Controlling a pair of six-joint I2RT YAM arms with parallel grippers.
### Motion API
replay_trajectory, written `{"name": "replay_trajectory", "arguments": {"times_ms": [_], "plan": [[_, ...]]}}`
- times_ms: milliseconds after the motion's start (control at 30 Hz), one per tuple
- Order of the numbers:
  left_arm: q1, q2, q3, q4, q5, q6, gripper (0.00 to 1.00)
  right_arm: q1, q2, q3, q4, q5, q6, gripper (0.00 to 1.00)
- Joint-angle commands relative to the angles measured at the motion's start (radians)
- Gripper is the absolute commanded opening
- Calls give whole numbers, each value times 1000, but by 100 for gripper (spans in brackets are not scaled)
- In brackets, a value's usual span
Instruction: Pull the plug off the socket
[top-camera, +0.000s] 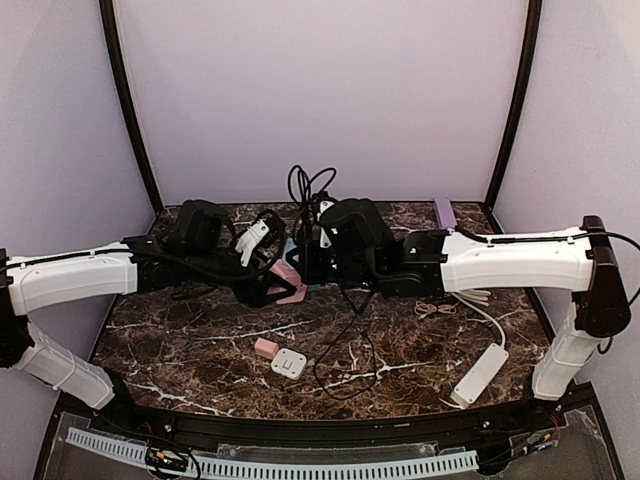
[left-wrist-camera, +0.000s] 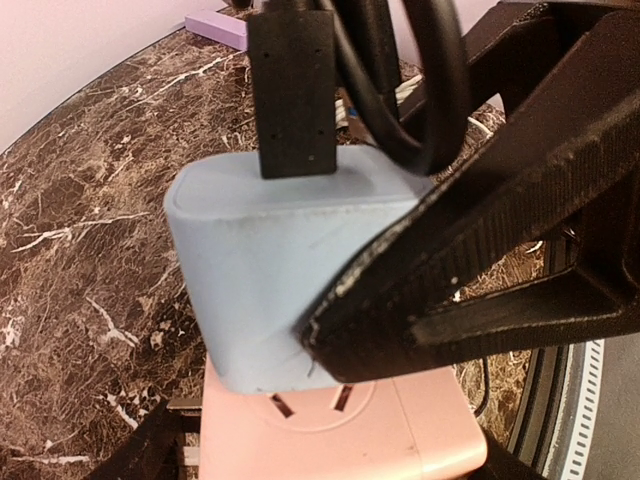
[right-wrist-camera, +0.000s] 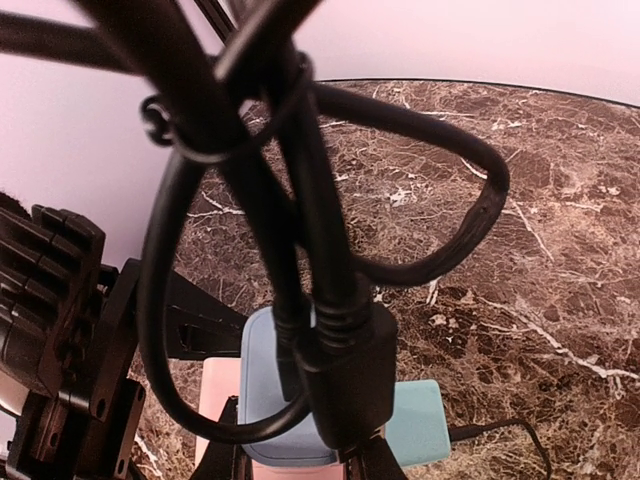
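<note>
Left wrist view, nearest first: we see the pink socket (left-wrist-camera: 400, 445) at mid-counter, pinched from both sides in the part-open left claw (top-camera: 272, 288). The pale blue plug (left-wrist-camera: 260, 270) sits flush on it, clamped by the nearly closed right claw (right-wrist-camera: 300, 458). Beyond lies the marbled counter (left-wrist-camera: 80, 200). The pull seems about to start, and we judge it needs a straight separation.

Top cam sits high at the near side, looking down and forward over the whole bench (top-camera: 200, 350). Both wrist cams are jammed in super close. The left one looks across at the blue plug (left-wrist-camera: 270, 280) on the pink socket (left-wrist-camera: 340, 440), and the right one peers down past a cable (right-wrist-camera: 318, 250) loop. All three share that plug and socket, sitting mid-frame in the top view.
</note>
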Motion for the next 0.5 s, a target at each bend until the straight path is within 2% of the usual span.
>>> {"name": "replay_trajectory", "arguments": {"times_ms": [0, 133, 467], "plan": [[9, -29, -3, -40, -25, 7, 1, 17, 5, 60, 6, 94, -50, 0], [8, -30, -3, -39, -25, 6, 1, 11, -7, 60, 2, 93, -44, 0], [8, -30, -6, -35, -17, 7, 1, -91, -79, -50, 72, -109, 67, 0]]}}
